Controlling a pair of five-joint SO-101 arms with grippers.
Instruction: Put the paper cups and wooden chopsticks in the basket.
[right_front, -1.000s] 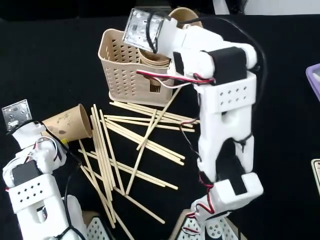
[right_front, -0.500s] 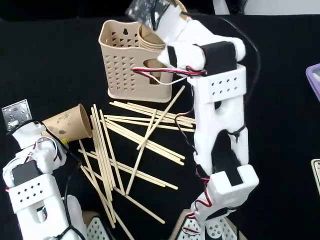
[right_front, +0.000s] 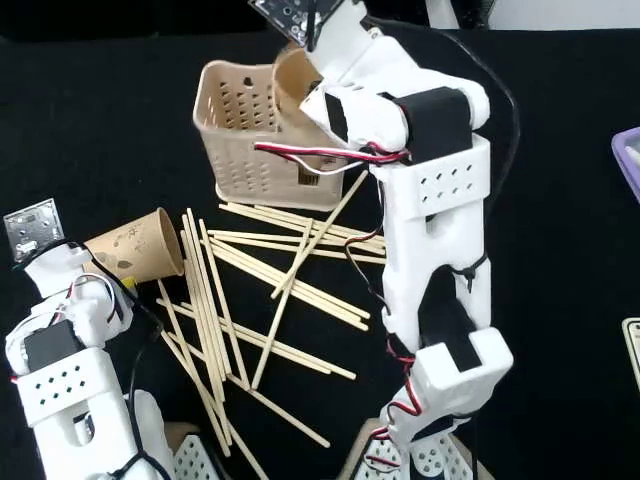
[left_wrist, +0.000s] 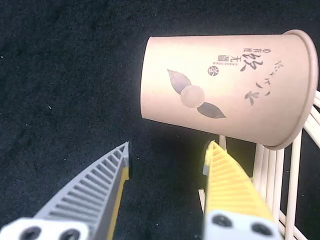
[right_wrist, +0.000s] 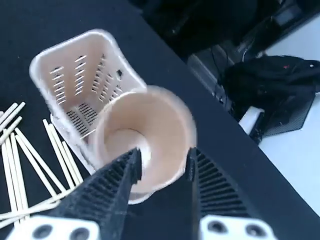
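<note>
High view: my right fingers (right_front: 308, 62) clamped a paper cup (right_front: 292, 80) above the basket (right_front: 235, 150), apparently for dropping in; chopsticks (right_front: 270, 290) lay strewn on the worktop (right_front: 100, 120).
Left wrist view: left fingers (left_wrist: 167, 146) were spread, empty, just short of a second cup (left_wrist: 225, 100) lying sideways.
Right wrist view: the paper cup's wall was being released.

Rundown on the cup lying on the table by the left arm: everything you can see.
The cup is tan paper and lies on its side on the black table, just ahead of the left gripper. It has a tapered wall and a rolled rim, with a dark leaf motif and some print on its side. It looks undented. The mouth faces the scattered chopsticks, with the rim right at them, possibly touching. The jaws are open, with their tips close to the wall but not gripping it.
</note>
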